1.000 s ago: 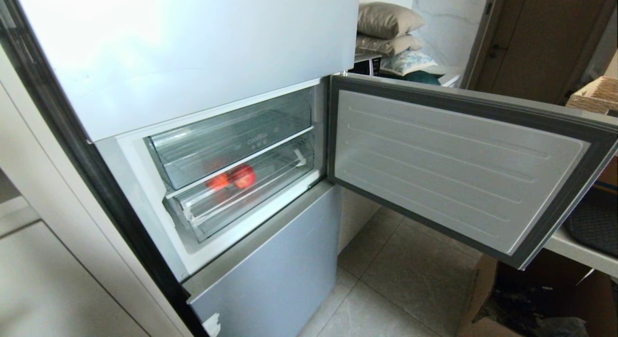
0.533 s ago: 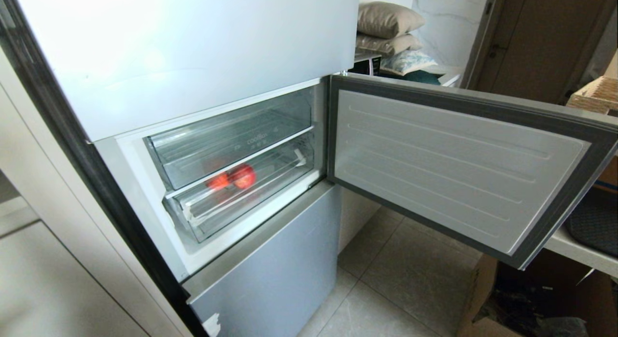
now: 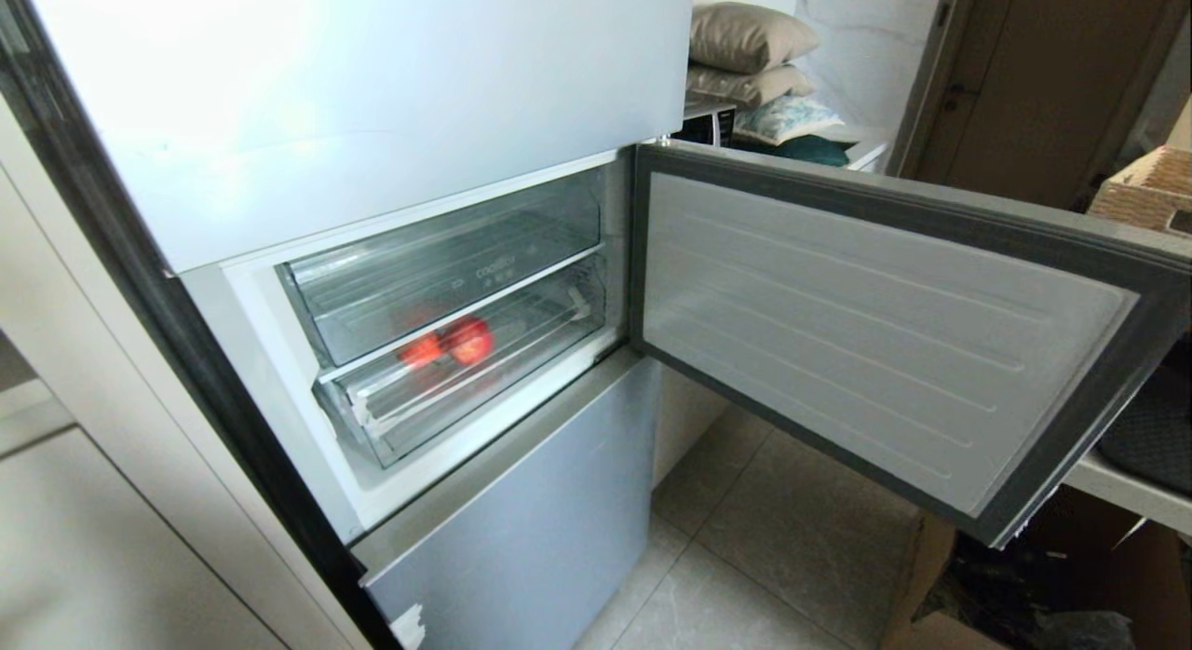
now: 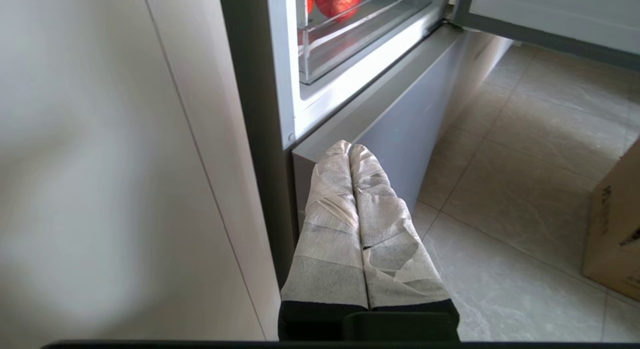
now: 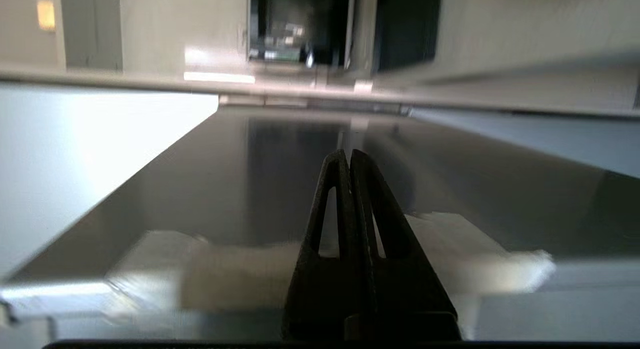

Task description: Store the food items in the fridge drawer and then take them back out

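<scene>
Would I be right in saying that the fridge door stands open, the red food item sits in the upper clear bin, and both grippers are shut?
Not quite: the head view shows the red food item in the lower clear drawer, beneath the upper bin. The fridge door does stand open, and the left gripper and right gripper are both shut.

The food item is glossy orange-red behind the clear, ribbed fridge drawer; the open fridge door is pale grey inside with raised lines and a dark grey rim; the lower door panel is matte silver-blue; the floor is beige tile; the left tool is wrapped in whitish tape; the right tool is black.
</scene>
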Available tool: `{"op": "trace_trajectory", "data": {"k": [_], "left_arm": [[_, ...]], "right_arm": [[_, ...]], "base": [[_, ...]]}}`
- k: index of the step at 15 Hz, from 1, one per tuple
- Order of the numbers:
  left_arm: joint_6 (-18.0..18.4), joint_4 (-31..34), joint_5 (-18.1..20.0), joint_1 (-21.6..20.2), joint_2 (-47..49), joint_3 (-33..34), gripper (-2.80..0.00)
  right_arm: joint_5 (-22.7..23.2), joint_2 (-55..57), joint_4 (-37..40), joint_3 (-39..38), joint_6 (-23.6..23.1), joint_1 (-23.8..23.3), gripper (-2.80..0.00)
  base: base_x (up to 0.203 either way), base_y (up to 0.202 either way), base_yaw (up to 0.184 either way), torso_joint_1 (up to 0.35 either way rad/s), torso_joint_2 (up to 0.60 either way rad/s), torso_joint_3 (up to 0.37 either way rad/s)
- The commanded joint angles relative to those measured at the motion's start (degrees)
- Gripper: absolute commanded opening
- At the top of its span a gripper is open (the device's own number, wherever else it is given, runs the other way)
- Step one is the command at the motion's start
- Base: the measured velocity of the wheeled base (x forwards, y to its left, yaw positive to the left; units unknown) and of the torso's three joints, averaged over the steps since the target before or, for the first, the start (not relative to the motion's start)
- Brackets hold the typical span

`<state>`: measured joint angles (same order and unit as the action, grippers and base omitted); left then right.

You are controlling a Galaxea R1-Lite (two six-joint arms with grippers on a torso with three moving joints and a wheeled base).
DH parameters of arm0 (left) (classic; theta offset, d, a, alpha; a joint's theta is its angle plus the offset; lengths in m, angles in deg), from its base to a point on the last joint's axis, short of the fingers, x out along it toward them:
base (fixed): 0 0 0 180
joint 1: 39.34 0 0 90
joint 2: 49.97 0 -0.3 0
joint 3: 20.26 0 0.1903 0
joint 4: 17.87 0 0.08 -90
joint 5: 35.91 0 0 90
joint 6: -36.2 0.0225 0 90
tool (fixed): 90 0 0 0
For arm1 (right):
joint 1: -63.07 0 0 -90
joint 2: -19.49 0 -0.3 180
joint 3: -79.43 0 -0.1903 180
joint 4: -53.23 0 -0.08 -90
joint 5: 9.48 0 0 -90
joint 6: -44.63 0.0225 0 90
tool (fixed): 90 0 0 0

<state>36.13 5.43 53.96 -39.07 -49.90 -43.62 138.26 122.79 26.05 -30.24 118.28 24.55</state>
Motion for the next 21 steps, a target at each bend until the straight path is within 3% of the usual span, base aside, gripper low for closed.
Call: {"op": "trace_trajectory", "data": {"k": [1, 4, 5, 7, 9, 11, 12, 14, 16, 17, 19, 21], "left_arm": [[0.0, 0.0, 0.0, 0.0, 0.0, 0.0, -2.8], [0.0, 0.0, 0.0, 0.0, 0.0, 0.0, -2.8], [0.0, 0.0, 0.0, 0.0, 0.0, 0.0, -2.8], [0.0, 0.0, 0.0, 0.0, 0.0, 0.0, -2.8], [0.0, 0.0, 0.0, 0.0, 0.0, 0.0, -2.8], [0.0, 0.0, 0.0, 0.0, 0.0, 0.0, -2.8], [0.0, 0.0, 0.0, 0.0, 0.0, 0.0, -2.8], [0.0, 0.0, 0.0, 0.0, 0.0, 0.0, -2.8], [0.0, 0.0, 0.0, 0.0, 0.0, 0.0, -2.8], [0.0, 0.0, 0.0, 0.0, 0.0, 0.0, -2.8], [0.0, 0.0, 0.0, 0.0, 0.0, 0.0, -2.8], [0.0, 0.0, 0.0, 0.0, 0.0, 0.0, -2.8]], "right_arm": [[1.1, -9.7, -1.3, -6.7, 0.4, 0.0, -2.8], [2.0, -23.8, -9.5, -15.6, 2.0, 0.0, -2.8], [2.1, -27.7, -12.7, -16.2, 4.8, 0.0, -2.8], [0.9, -33.3, -21.5, -16.2, 15.6, 0.1, -2.8], [-4.2, -35.0, -23.9, -16.1, 17.0, 0.4, -2.8], [-8.4, -35.0, -19.2, -15.1, 10.3, 0.5, -2.8], [-13.8, -35.1, -12.5, -14.3, 4.8, 1.2, -2.8], [-29.8, -35.0, 2.1, -13.2, -10.2, 6.4, -2.8], [-39.7, -34.9, 8.1, -14.4, -19.3, 19.0, -2.8], [-44.4, -34.5, 9.7, -15.4, -23.2, 27.5, -2.8], [-52.2, -32.2, 11.6, -16.3, -29.0, 41.9, -2.8], [-57.0, -24.5, 11.0, -14.8, -33.1, 48.9, -2.8]], "base": [[0.0, 0.0, 0.0, 0.0, 0.0, 0.0], [0.0, 0.0, 0.0, 0.0, 0.0, 0.0], [0.0, 0.0, 0.0, 0.0, 0.0, 0.0], [0.0, 0.0, 0.0, 0.0, 0.0, 0.0], [0.0, 0.0, 0.0, 0.0, 0.0, 0.0], [0.0, 0.0, 0.0, 0.0, 0.0, 0.0], [0.0, 0.0, 0.0, 0.0, 0.0, 0.0], [0.0, 0.0, 0.0, 0.0, 0.0, 0.0], [0.0, 0.0, 0.0, 0.0, 0.0, 0.0], [0.0, 0.0, 0.0, 0.0, 0.0, 0.0], [0.0, 0.0, 0.0, 0.0, 0.0, 0.0], [0.0, 0.0, 0.0, 0.0, 0.0, 0.0]]}}
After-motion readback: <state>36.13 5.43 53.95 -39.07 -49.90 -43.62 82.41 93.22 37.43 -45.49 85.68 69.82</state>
